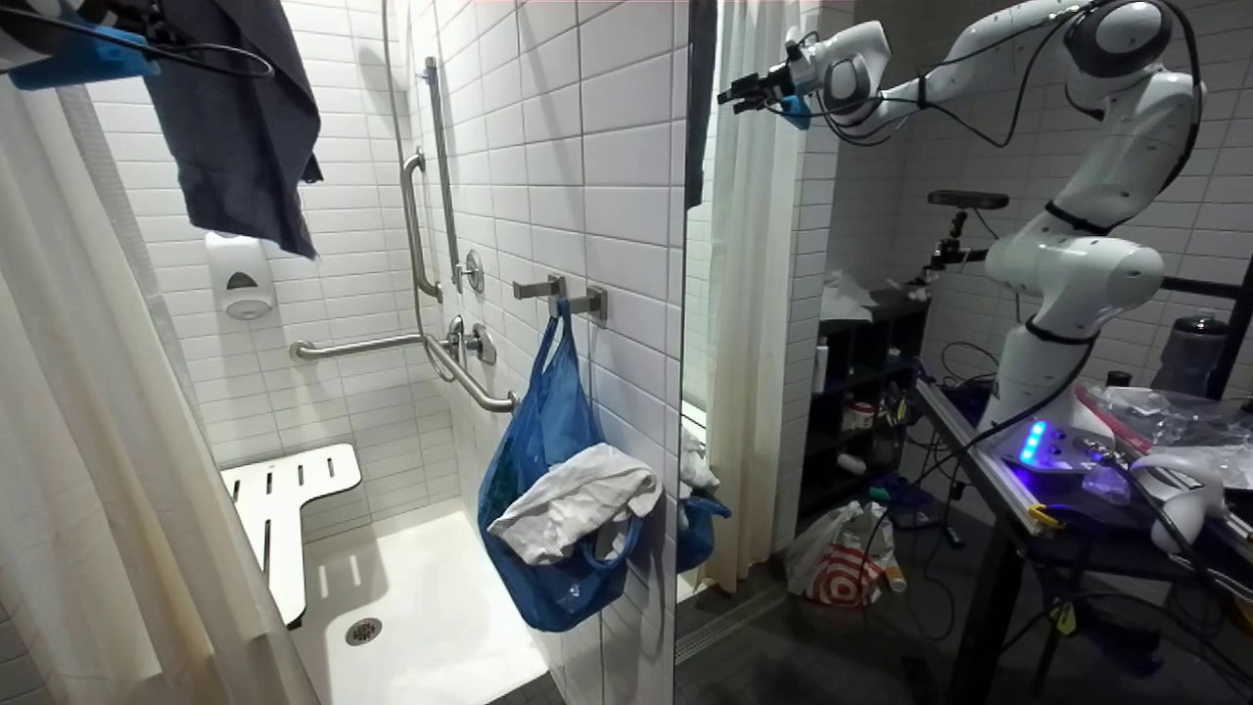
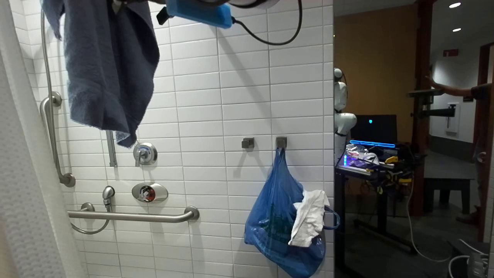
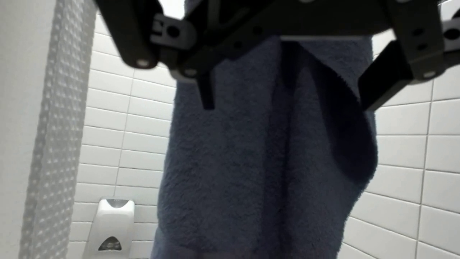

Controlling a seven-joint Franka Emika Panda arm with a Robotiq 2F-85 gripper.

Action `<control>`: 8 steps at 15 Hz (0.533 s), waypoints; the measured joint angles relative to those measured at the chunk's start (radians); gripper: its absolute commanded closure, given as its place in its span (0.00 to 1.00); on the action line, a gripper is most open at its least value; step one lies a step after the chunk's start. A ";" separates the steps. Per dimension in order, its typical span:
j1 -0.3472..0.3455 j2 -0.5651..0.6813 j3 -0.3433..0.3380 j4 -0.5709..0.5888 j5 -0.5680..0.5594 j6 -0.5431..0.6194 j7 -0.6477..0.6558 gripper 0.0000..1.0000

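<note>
- Plainly, my jaws stood wide apart at the top of the wrist view, one side near eleven o'clock, the other near two.
- Beyond them a dark blue towel (image 3: pixel 230 162) hung from twelve to six o'clock in that view; whether I touched it, I could not tell.
- In both exterior views the towel hung at ten o'clock.
- A pale curtain (image 3: pixel 57 136) stood at nine o'clock in the wrist view, a white dispenser (image 3: pixel 115 223) at eight.
- Near six o'clock in both exterior views, a blue bag (image 2: pixel 270 231) hung from a wall hook (image 2: pixel 281 142), a white cloth (image 2: pixel 308 220) against it.
</note>
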State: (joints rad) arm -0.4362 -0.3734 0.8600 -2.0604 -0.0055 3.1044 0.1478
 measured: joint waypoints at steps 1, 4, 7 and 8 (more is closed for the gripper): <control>-0.045 -0.003 0.053 0.015 -0.002 -0.012 0.025 0.00; -0.179 -0.027 0.206 0.081 -0.002 -0.065 0.110 0.00; -0.263 -0.051 0.296 0.154 -0.002 -0.125 0.164 0.00; -0.270 -0.056 0.302 0.160 -0.002 -0.131 0.170 0.00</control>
State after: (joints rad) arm -0.7060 -0.4291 1.1624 -1.9000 -0.0075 2.9737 0.3175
